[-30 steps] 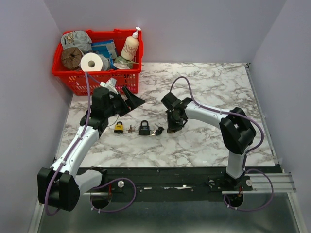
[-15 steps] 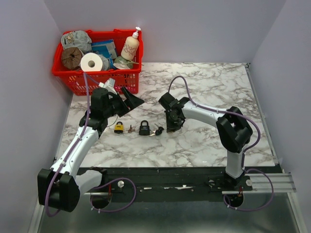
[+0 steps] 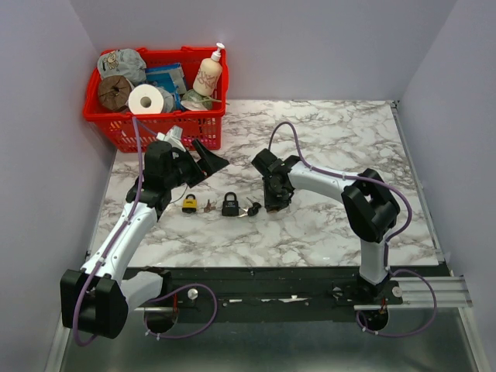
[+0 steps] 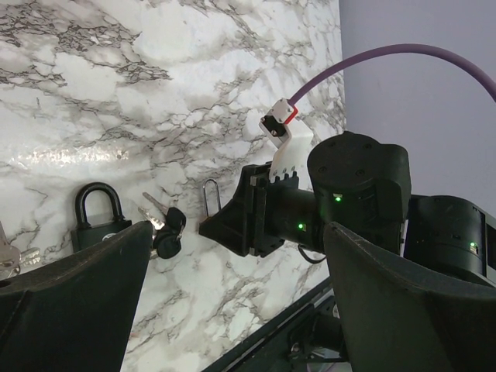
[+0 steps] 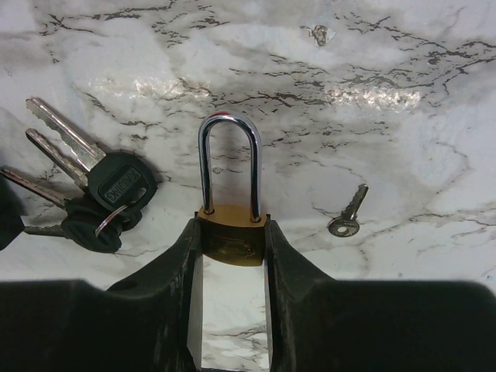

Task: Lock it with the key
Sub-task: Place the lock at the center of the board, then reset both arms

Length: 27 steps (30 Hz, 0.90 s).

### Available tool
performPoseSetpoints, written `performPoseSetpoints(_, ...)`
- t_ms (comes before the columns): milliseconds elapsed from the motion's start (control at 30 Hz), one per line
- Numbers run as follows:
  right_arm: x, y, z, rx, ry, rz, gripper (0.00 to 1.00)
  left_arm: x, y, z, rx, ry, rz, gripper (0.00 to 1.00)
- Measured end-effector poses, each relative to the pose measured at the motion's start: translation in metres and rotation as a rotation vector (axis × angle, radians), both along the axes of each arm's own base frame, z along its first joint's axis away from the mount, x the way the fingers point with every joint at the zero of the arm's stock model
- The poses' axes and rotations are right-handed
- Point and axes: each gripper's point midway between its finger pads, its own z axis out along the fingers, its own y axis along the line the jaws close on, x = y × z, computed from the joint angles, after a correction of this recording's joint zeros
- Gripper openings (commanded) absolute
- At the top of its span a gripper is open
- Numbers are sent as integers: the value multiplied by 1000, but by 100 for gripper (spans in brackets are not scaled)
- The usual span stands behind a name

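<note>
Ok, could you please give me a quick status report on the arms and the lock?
Left gripper open, holding nothing. Right gripper opening around brass padlock. Loose key beside it on the table, untouched; key bunch on other side. Path clear.

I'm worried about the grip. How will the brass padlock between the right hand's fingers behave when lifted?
The padlock looks like solid brass with a steel loop, so probably heavy for its size. The right hand would pinch only its body's edges, so it may pivot or slip. Its long polished loop likely makes it tip if stood upright.
</note>
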Motion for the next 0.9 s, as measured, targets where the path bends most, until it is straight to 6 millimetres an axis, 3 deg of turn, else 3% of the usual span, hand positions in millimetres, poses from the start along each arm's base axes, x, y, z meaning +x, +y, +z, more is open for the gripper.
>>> performPoseSetpoints(300,-1,2,0,3,1,-6,56,0,1,0,0,0,2,99)
performPoseSetpoints(400,-2,3,2,10,2,-3,68,0,1,0,3,-3,0,99)
performPoseSetpoints(433,-2,3,3,16,1,1,80,-1,1,0,5,-4,-1,99)
performPoseSetpoints(500,-2,6,10,34,-5,16,89,-3,1,0,18,-6,-11,99)
performPoseSetpoints(533,-2,7,15,44,-13,29,99,-4,1,1,24,-5,-18,99)
performPoseSetpoints(667,3,10,57,112,-102,84,100,-10,2,20,109,-51,-95,99)
performPoseSetpoints(900,17,6,160,296,-340,230,100,-3,14,69,356,-178,-222,99)
